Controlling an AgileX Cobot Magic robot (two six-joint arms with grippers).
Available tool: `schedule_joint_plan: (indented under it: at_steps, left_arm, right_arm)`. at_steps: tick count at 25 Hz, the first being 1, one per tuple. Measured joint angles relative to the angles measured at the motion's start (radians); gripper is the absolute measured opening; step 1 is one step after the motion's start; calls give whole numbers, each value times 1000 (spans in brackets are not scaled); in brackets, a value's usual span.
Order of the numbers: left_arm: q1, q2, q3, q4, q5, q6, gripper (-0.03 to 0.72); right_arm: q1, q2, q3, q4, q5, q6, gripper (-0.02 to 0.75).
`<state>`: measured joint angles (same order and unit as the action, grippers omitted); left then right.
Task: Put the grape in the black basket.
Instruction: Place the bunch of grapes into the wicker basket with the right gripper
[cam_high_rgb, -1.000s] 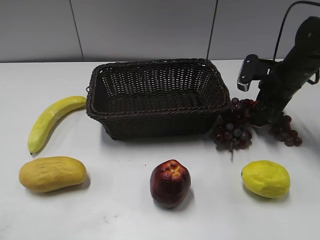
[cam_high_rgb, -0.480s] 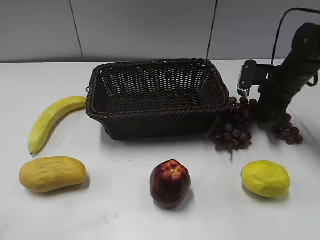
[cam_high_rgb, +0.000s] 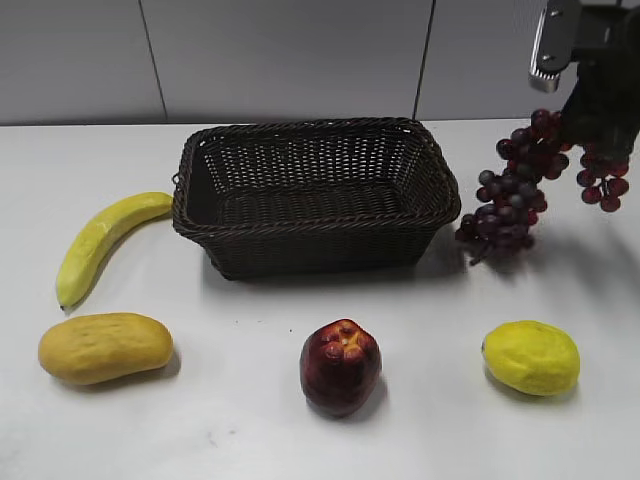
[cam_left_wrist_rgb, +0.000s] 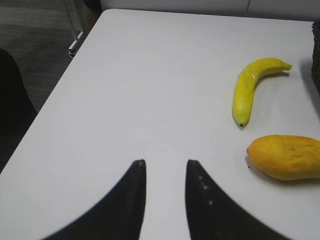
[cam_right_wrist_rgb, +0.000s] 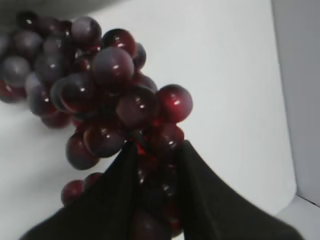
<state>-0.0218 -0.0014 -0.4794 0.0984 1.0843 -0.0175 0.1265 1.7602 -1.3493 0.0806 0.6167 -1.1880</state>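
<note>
Near the camera, loose fruit sits untouched. Mid-frame, the dark woven wicker basket (cam_high_rgb: 310, 190) waits empty. Upper right, the right gripper (cam_right_wrist_rgb: 154, 165) clenches the bunch of dark purple-red grapes (cam_high_rgb: 515, 190), dangling clear of the table. Carry step; next, swing leftward over the basket, then release.

The dark purple-red grape (cam_high_rgb: 520, 185) bunch dangles clear of the table, just right of the empty woven black basket (cam_high_rgb: 312, 192).

We lose most of the right arm (cam_high_rgb: 600, 70) off the exterior top and right edges. Its jaws hide behind the grape (cam_high_rgb: 520, 190). In left wrist view the mango (cam_left_wrist_rgb: 285, 157) and black basket (cam_left_wrist_rgb: 316, 55) are cut off right.
</note>
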Motion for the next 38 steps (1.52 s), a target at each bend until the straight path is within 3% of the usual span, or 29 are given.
schedule_joint_plan:
  at_steps: [6,12,19,27,36,38]
  left_arm:
    - [0,0,0,0,0,0,218]
    - [0,0,0,0,0,0,218]
    - [0,0,0,0,0,0,218]
    - [0,0,0,0,0,0,218]
    - [0,0,0,0,0,0,218]
    - [0,0,0,0,0,0,218]
  right_arm:
    - [12,-119,0,27,-10,0,146]
    - [89,-148,-78,91,-12,0,127]
    - [251,-132,-237,131,-51,1,118]
    - [407,46,-255,175,-212,1,110]
    - [428,252,-255,329,-325,1,111]
    - [428,274,-255,338,-325,1,141]
